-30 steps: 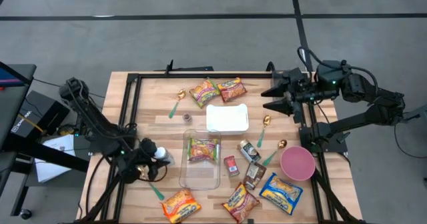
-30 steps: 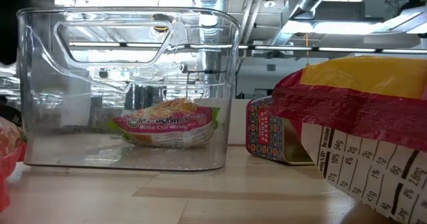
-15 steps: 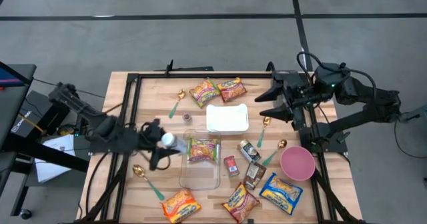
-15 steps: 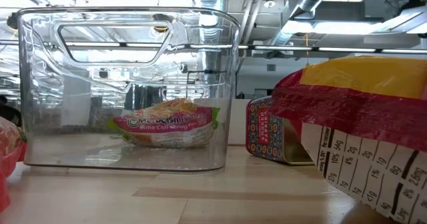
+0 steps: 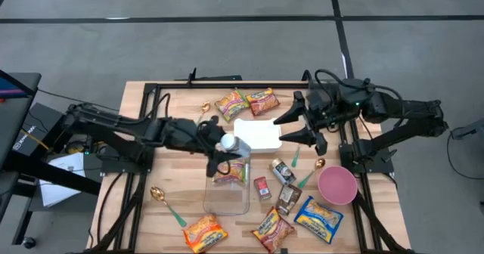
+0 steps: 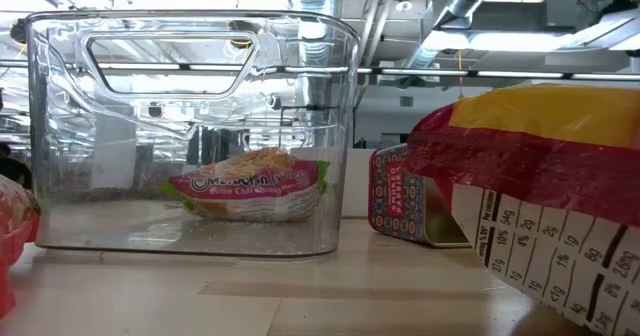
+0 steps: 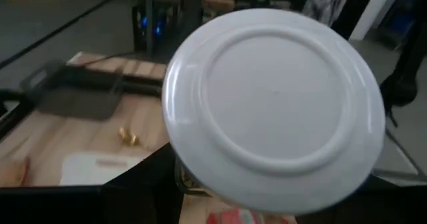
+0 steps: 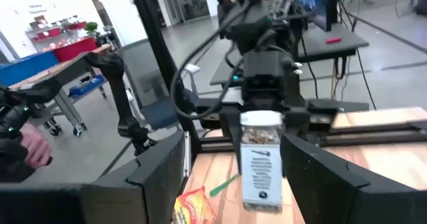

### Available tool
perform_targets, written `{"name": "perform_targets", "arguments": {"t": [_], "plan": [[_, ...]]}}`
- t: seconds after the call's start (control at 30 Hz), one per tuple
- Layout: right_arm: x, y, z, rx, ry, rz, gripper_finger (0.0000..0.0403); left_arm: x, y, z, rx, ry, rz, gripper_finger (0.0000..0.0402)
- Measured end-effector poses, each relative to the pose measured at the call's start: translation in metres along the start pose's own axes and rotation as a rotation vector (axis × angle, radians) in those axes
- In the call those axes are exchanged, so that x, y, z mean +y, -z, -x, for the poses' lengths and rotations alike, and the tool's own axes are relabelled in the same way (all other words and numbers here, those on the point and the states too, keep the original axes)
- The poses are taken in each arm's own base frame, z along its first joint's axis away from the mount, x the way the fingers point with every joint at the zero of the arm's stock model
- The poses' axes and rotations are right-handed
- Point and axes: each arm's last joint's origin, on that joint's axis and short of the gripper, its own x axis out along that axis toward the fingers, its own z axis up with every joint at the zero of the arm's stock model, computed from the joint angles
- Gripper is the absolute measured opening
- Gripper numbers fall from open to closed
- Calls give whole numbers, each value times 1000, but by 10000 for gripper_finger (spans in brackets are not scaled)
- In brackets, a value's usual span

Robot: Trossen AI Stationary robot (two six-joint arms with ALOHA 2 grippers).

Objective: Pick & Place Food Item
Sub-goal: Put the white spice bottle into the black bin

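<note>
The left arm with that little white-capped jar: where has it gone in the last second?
The left gripper, shut on the jar, swung from the table's near left edge across to above the clear bin. The right gripper, open, edged toward the white tray. The packets and bin stayed put.

Left pincer [image 5: 221, 150] gripping, right pincer [image 5: 300, 129] agape.
</note>
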Motion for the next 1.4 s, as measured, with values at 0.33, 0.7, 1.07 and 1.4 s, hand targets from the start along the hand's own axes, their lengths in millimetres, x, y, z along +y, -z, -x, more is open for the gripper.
{"name": "perform_targets", "arguments": {"t": [0.33, 0.7, 1.07, 1.4], "plan": [[3, -7, 19, -47, 5, 28, 240, 17, -34, -49, -107, 32, -10, 195], [5, -5, 40, -16, 93, 25, 240, 13, -70, -76, -183, 108, -106, 195], [1, -14, 12, 121, 125, 34, 271, 16, -55, -84, -14, 72, -109, 195], [-3, -29, -25, 310, 148, 88, 350, 16, -54, -84, -2, 56, -103, 195]]}}
